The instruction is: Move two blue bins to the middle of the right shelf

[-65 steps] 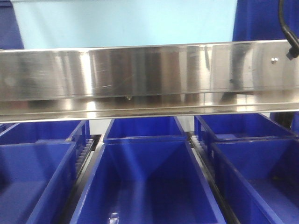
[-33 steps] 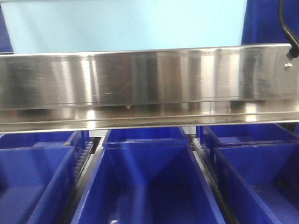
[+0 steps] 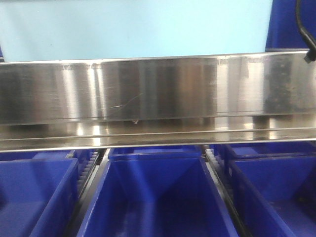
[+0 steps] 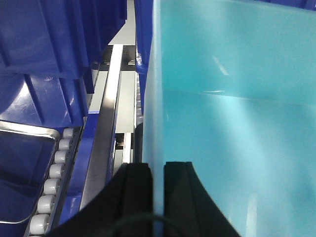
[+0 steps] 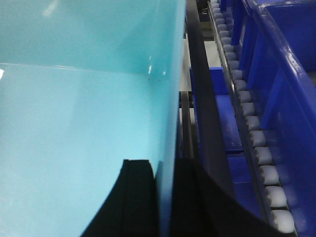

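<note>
— Where was the pale blue bin (image 3: 143,29) found?

— It was seen resting on the shelf behind the steel rail (image 3: 158,94) in the front view, filling the upper part of the picture. No surface was shown beneath it. It was nevertheless judged to be standing on the shelf, not yet carried.

— How was it held?

— One side wall was pinched by the left gripper (image 4: 158,170), the plastic being clamped from both faces. The opposite wall was pinched in the same way by the right gripper (image 5: 165,170). Both pincers were pressed onto the wall, neither being spread.

— What was noted around it?

— Below the rail, dark blue bins (image 3: 153,197) were ranged in lanes, divided by roller tracks (image 5: 252,133). A black cable (image 3: 302,24) was seen at the upper right corner.

— How far along was the task judged to be?

— One bin was taken to be gripped but still at rest on the shelf. No placement on the middle level of the right shelf could be confirmed, since it could not be told which shelf was faced. A second pale bin was not seen anywhere. The setting-down of this bin was reckoned as left to do. So, as far as could be shown, was the whole handling of another.
</note>
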`<state>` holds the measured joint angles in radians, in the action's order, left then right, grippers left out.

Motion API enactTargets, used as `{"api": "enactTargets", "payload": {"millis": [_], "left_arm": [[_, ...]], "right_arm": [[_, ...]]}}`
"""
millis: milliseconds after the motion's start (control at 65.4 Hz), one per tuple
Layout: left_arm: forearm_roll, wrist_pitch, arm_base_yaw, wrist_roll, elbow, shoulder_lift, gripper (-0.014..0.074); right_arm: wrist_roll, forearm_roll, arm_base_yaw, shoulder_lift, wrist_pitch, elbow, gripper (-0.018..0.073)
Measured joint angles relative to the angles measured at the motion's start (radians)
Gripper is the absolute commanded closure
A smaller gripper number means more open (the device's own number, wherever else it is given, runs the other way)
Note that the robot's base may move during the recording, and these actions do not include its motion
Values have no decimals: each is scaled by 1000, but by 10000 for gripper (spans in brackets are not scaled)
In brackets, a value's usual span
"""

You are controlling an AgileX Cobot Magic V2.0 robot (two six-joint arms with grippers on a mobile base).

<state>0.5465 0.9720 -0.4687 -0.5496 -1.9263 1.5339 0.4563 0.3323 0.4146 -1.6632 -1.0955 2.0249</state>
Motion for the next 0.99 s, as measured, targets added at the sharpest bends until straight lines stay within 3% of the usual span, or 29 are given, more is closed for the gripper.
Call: {"api": "enactTargets", "payload": {"millis": [994], "left_arm": [[-10, 8, 0, 0, 0, 0, 708]], "right_arm": [[0, 0, 0, 4, 0, 0, 721]]}}
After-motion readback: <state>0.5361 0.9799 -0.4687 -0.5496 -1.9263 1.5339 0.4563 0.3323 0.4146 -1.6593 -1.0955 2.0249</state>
